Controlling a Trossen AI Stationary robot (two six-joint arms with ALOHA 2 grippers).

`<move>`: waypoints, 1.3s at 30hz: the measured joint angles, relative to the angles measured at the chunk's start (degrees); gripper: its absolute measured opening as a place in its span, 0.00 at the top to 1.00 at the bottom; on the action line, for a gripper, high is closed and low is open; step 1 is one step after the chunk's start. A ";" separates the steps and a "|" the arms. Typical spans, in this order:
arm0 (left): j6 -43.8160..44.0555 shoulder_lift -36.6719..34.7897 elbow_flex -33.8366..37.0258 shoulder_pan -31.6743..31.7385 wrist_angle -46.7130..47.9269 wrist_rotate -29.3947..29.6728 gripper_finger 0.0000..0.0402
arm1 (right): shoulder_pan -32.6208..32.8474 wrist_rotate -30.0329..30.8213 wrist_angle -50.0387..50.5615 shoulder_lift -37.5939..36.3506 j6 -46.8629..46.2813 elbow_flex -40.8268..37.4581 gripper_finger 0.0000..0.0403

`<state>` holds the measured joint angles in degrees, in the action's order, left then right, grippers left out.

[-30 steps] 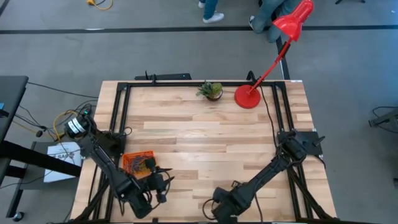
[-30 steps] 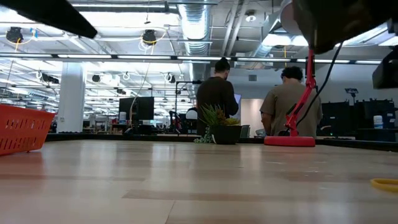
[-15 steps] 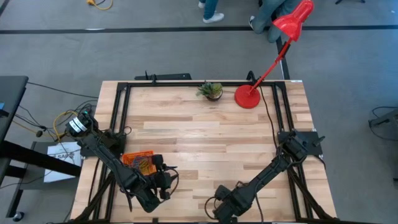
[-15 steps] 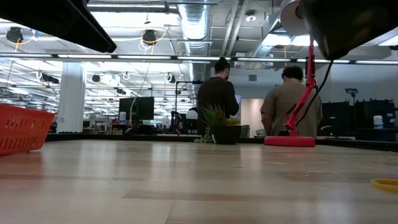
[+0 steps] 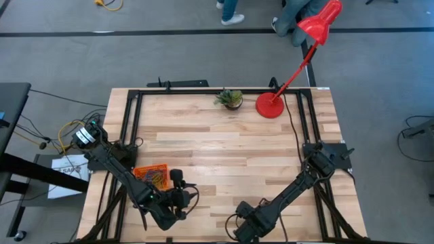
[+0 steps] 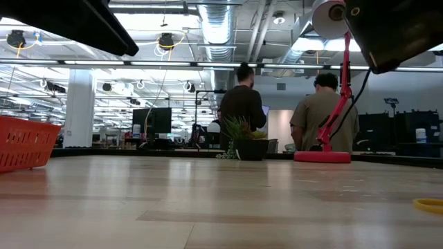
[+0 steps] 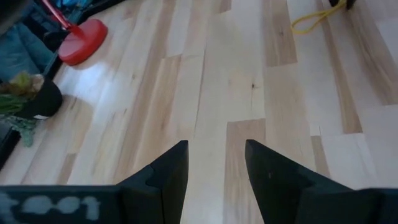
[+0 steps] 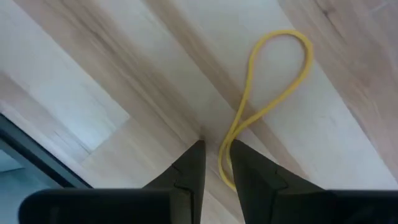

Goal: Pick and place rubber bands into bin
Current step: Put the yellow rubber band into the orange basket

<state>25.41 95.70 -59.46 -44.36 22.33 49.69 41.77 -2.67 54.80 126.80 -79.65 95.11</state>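
the left gripper [image 5: 184, 198], fingers apart and empty, has moved right from the bin [image 5: 150, 176] since a second ago.

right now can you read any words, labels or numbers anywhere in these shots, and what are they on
Nothing can be read for certain.
White sheet on the floor left of the table: dark print, too small to read.
Left gripper: pale marks on its body, too blurred to read.
Orange bin: no lettering that I can make out.
Red lamp, potted plant, yellow rubber band: no text.
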 joint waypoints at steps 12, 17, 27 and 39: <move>-3.87 0.00 0.00 0.21 -4.35 -1.96 0.62 | 0.01 7.92 0.74 1.48 1.98 0.43 0.98; -3.96 0.00 0.00 0.70 -4.40 -2.75 0.62 | -0.21 18.15 4.02 2.54 4.52 5.68 0.99; -9.48 0.00 0.02 0.44 -15.37 -8.88 0.62 | -1.99 46.14 1.00 1.99 17.45 13.65 1.00; -7.32 0.00 0.02 0.44 -18.01 -7.26 0.62 | -5.31 47.66 -14.70 1.99 36.87 13.62 1.00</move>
<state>18.10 95.70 -59.44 -43.92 4.32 42.42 36.47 44.99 40.11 128.79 -42.78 108.73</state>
